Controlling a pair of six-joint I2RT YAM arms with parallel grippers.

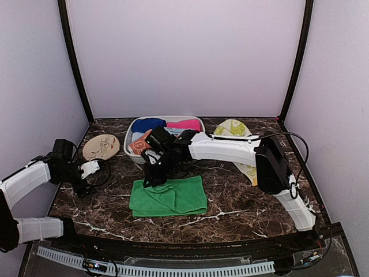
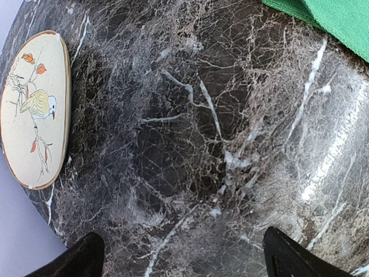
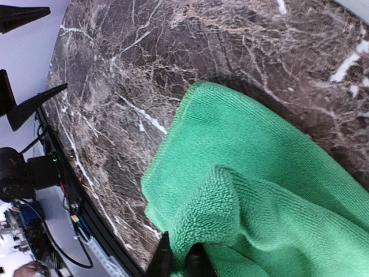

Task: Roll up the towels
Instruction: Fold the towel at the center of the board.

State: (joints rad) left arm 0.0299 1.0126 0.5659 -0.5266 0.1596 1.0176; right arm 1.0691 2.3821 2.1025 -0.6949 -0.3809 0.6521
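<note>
Right pincer (image 3: 179, 261) apparently on green towel (image 3: 271, 184)

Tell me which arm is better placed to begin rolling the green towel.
Right. The right gripper pinches a raised fold of the green towel, while the left gripper hangs open over the table beside the bird plate.
</note>
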